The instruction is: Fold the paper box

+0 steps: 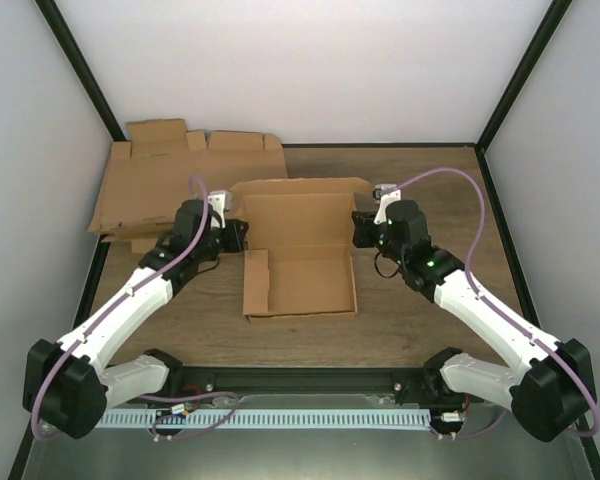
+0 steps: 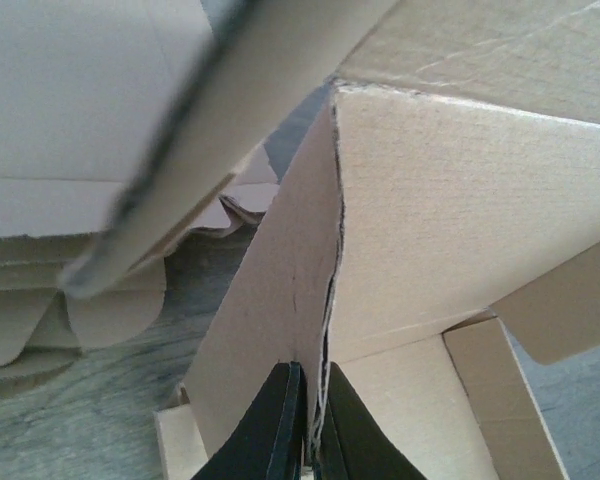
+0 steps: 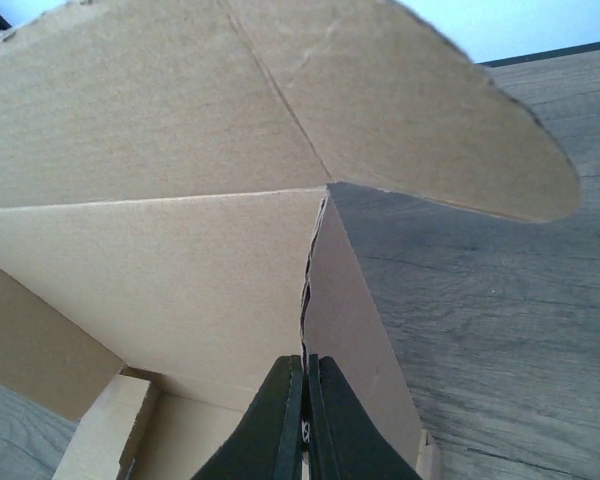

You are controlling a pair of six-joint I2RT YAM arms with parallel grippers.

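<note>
at the sides of the paper box, left claw and right claw clamp its walls.

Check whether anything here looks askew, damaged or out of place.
Nothing looks damaged. The pile of flat blanks is unevenly stacked and juts past the table's left edge. The paper box looks fine, with the left gripper and right gripper pinching its rear corners.

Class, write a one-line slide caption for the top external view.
Left hand and right hand pinch opposite sides of the half-folded paper box, cardboard sheets stacked behind.
</note>
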